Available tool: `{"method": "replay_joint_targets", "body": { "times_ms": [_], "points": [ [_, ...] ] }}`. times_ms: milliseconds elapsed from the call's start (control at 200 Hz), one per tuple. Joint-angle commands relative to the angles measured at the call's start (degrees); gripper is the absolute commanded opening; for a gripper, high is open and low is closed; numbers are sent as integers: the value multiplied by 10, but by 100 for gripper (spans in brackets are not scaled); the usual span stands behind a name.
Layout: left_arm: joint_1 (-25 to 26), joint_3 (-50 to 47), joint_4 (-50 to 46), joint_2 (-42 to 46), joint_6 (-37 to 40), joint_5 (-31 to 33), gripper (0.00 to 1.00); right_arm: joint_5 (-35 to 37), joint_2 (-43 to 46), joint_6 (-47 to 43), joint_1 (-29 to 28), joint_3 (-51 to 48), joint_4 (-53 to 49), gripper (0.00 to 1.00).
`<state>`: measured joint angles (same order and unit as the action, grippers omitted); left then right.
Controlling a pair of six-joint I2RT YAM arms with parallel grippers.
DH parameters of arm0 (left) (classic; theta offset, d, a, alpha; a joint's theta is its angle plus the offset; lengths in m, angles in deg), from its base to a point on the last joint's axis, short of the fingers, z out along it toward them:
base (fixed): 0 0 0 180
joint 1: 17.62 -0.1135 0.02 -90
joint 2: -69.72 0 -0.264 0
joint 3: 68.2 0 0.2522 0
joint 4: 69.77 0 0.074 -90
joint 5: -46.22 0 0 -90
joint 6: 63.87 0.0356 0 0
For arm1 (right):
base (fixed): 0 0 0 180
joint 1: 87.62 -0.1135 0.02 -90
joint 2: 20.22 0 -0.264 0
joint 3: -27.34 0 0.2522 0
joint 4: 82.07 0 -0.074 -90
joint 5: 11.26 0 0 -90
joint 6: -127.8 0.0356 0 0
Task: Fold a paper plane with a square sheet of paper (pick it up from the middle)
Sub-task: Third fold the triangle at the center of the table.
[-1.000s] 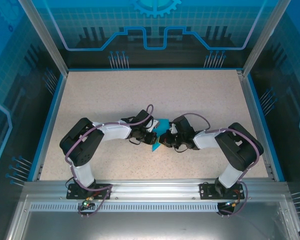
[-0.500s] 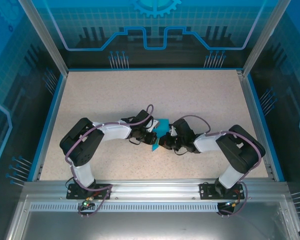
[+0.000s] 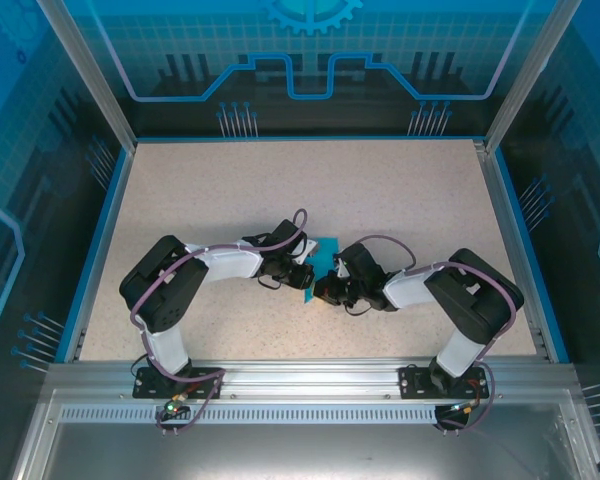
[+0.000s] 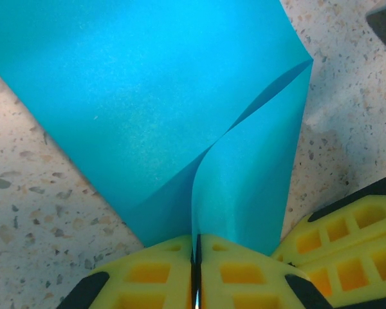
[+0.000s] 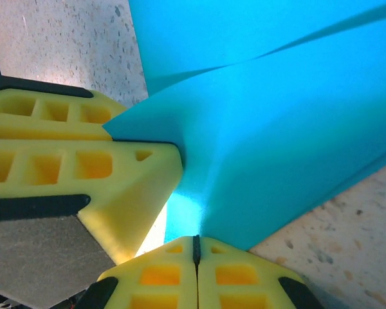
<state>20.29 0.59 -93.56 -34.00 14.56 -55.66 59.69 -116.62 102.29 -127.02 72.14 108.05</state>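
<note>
Though boxed in by blue printed panels [image 3: 310, 60] on metal posts [image 3: 85, 75]: speckled beige worktop [image 3: 380, 190], blue-rimmed. At middle, toward near edge: square sheet of paper [image 4: 148, 96], teal, partly folded, one flap curling up. Pinched at edge by left pincer [image 4: 196, 243], open a crack; also by right pincer [image 5: 195, 243], just beside.

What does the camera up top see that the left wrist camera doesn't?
From above: the whole left arm and right arm, and the wide speckled table. From the left wrist: the paper's curled flap up close, pinched in the slightly open yellow left jaws, the right jaws beside them. Both: the teal paper on the speckled table.
</note>
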Motion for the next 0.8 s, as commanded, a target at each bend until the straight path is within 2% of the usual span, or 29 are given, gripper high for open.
{"method": "replay_joint_targets", "body": {
  "times_ms": [0, 260, 665, 795],
  "points": [
    [-2, -19, -27, -34, 14, 5, 11, 9, -16, -9, -8, -8, -9, 5],
    [-2, -25, -24, -35, 14, 4, 11, 3, 28, 4, -19, -8, 5, 6],
    [-1, -21, -25, -39, 16, 4, 10, 10, -47, 41, -40, -14, 81, 6],
    [-1, -20, -26, -41, 17, 5, 9, 16, -27, 40, -40, -21, 69, 6]
  ]
}}
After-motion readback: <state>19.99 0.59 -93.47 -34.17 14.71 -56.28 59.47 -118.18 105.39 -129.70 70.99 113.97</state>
